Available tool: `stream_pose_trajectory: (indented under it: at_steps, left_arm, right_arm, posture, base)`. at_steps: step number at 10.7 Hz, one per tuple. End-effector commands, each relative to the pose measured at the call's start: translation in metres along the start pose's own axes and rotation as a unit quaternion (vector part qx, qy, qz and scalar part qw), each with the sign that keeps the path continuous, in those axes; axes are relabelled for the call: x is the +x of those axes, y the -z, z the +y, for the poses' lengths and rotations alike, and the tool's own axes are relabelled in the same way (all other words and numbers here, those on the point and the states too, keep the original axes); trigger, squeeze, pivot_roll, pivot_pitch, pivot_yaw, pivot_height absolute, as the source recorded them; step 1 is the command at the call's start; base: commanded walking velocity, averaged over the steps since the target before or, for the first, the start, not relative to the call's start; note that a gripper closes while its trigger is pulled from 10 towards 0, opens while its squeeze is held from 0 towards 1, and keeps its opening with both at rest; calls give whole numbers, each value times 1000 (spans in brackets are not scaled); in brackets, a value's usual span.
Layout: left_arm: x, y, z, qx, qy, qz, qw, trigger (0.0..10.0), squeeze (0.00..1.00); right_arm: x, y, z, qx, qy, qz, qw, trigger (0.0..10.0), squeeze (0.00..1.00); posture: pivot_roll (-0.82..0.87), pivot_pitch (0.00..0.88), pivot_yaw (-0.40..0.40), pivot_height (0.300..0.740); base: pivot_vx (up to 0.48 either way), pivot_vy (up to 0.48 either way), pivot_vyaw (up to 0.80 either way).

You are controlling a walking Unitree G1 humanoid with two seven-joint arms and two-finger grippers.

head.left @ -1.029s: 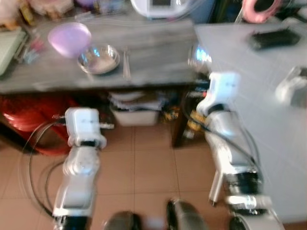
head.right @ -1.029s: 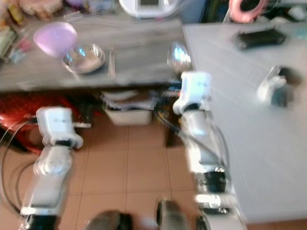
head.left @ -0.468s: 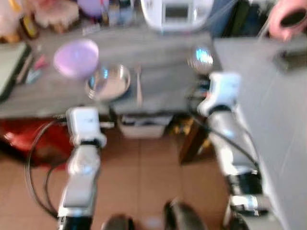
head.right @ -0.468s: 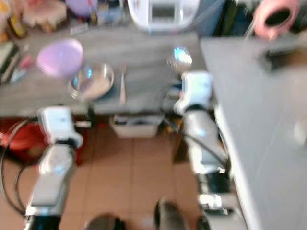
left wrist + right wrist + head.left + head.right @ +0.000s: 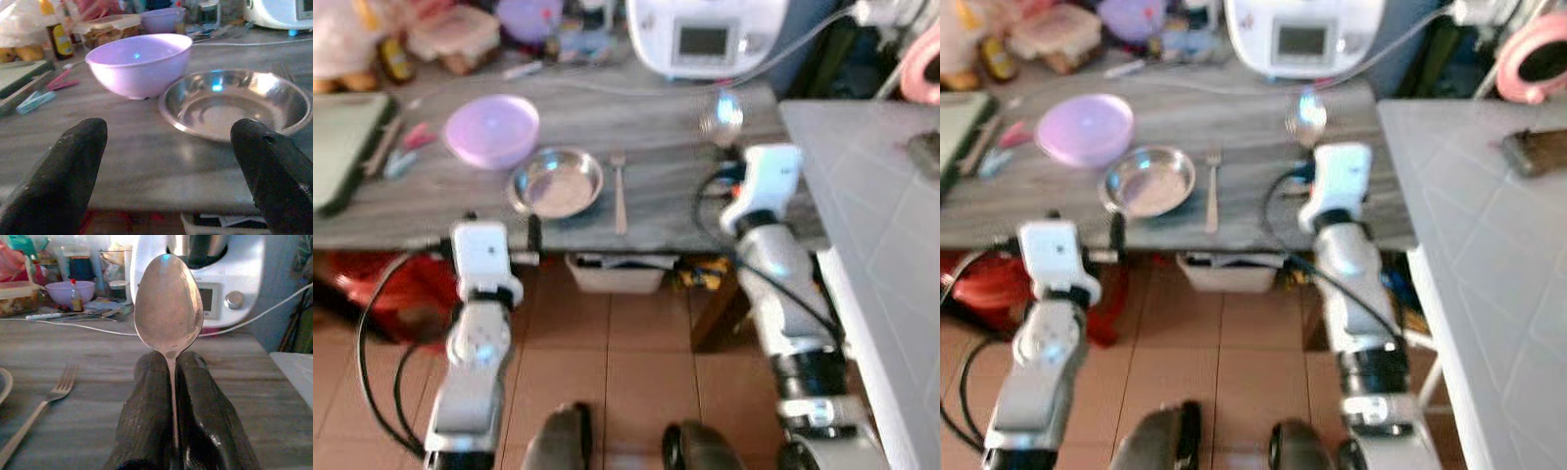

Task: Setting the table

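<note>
Spoon held upright, ready for the place setting

Spoon (image 5: 168, 303) stands bowl-up between the right gripper's (image 5: 171, 396) 2 fingers, which are pressed together on its handle, above the right side of the wooden table (image 5: 666, 196). It is probably carried this way to lay beside the metal plate (image 5: 555, 182), where the fork (image 5: 619, 191) already lies just to its right. The left gripper (image 5: 171, 171) is spread wide and empty, facing the plate and purple bowl (image 5: 138, 61).

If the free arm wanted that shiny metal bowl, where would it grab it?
Probably by the thin rim on the near side of the metal bowl. The bowl is shallow and wide, too broad to span, and the purple bowl crowds its far-left side. The open left end effector already faces that near edge.
</note>
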State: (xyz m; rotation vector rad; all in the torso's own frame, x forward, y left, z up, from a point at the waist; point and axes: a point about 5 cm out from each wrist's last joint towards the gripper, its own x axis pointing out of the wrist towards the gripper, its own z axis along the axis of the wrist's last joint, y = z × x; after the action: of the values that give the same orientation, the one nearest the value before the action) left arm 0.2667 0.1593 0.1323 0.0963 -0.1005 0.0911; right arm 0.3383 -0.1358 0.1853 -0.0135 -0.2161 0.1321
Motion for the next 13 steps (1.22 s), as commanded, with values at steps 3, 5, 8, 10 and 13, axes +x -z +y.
stream_pose_trajectory:
  at_steps: [3,5,8,10,13]
  left_arm:
    - [-1,-3,4,5,-2,-3,1000,10000,0]
    - [-2,-4,4,0,-3,-3,1000,10000,0]
    - [-3,-4,6,4,-5,0,1000,10000,0]
    - [-5,-6,8,5,-8,1,1000,10000,0]
    - [-10,-6,10,6,-7,7,1000,10000,0]
  right_arm:
    - [1,-3,2,7,2,-9,1000,10000,0]
    - [0,-1,-3,9,20,-4,1000,10000,0]
    - [0,3,-7,15,34,6,999,10000,0]
    - [1,1,-8,22,42,3,999,10000,0]
    - [7,9,-27,56,121,31,991,10000,0]
  posture:
    - [32,180,22,740]
    - [32,186,24,740]
    - [40,199,28,740]
    - [48,214,33,740]
    - [64,241,43,740]
  base:
    - [80,0,302]
    - [0,0,0]
    - [0,0,196]
    - [0,0,400]
    - [0,0,0]
